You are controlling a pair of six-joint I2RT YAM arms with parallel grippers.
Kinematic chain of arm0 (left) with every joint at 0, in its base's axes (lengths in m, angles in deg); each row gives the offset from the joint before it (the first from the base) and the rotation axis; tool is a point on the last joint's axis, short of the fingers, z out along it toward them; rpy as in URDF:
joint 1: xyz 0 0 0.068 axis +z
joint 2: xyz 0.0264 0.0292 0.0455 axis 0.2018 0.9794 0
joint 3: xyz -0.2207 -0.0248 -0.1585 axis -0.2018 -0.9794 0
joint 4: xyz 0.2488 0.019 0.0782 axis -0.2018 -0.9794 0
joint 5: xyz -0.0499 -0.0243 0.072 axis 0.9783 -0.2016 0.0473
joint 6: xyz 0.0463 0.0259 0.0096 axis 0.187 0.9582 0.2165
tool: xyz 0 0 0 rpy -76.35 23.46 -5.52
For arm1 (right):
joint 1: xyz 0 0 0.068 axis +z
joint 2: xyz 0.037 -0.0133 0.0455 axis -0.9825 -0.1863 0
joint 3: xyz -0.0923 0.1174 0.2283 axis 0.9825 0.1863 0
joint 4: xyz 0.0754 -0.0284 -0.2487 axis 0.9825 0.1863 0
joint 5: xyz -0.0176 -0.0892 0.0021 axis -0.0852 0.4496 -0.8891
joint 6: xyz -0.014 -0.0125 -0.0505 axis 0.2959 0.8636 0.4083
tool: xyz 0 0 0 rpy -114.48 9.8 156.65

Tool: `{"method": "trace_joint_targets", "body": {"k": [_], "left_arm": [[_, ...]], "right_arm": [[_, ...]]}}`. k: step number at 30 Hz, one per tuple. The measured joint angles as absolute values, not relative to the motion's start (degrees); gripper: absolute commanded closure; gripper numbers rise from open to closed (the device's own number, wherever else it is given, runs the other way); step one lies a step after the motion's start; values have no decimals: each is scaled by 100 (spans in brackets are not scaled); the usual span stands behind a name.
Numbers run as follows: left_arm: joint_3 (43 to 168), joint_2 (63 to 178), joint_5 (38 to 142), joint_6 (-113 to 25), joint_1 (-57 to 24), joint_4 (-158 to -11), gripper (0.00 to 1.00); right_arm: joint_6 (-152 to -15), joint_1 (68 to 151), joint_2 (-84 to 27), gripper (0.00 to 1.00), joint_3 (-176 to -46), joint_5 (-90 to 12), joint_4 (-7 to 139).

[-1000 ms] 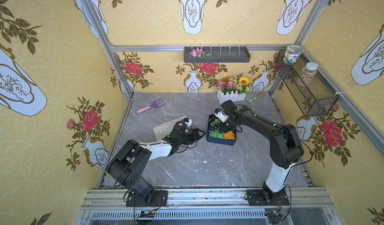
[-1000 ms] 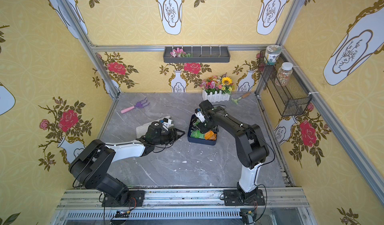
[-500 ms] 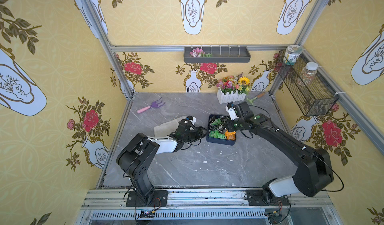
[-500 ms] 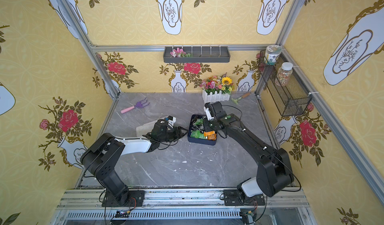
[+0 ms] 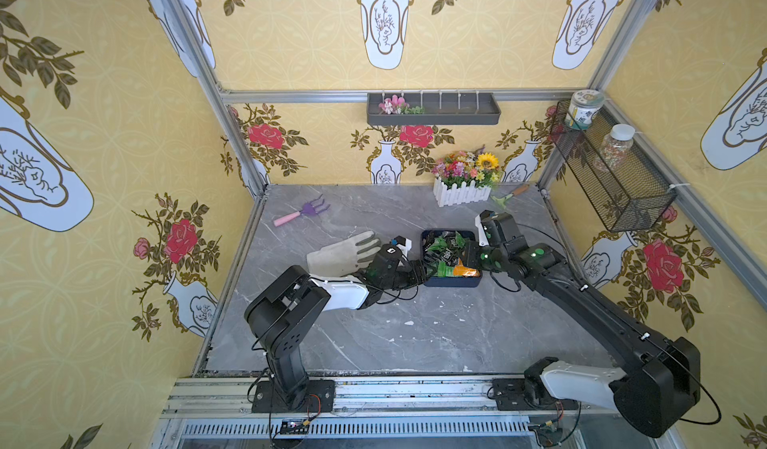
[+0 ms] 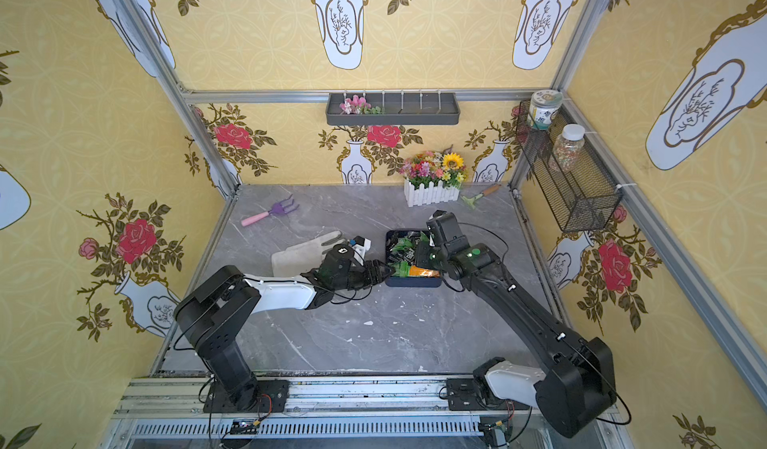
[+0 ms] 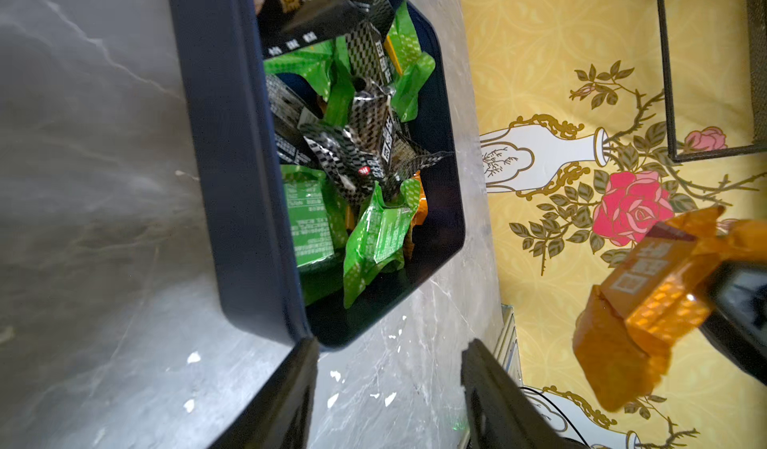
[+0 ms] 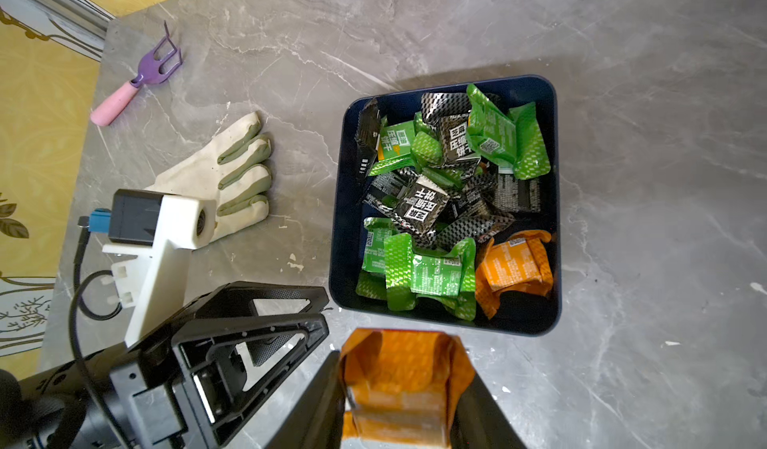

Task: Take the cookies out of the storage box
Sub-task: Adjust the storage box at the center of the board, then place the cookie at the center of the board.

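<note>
Right end effector (image 8: 400,362) clamped on one orange cookie packet (image 8: 398,389), held clear of storage box (image 8: 338,227) just ahead of it; left end effector (image 7: 390,343) jaws apart, empty, at box corner. None on bench (image 8: 622,135) yet, most cookies (image 8: 423,272) still inside

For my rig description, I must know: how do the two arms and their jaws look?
The left arm and right arm are black with one white shell each. Black cables run along them. Green lights glow near the right wrist. A white camera mount sits on the left wrist. The jaws are black.
</note>
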State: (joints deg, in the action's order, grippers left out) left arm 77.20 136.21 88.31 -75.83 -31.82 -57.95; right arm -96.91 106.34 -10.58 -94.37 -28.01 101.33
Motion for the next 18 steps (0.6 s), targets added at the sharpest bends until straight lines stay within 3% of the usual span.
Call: {"method": "trace_joint_targets", "body": {"k": [11, 18], "left_arm": [[7003, 11481, 6126, -8768, -2843, -7061, 38], [6246, 10246, 5170, -9657, -2373, -8322, 39]], "right_arm": [[-10980, 13149, -2584, 61, -10141, -2017, 10155], [-11575, 13943, -3939, 66, -10622, -1907, 9784]]}}
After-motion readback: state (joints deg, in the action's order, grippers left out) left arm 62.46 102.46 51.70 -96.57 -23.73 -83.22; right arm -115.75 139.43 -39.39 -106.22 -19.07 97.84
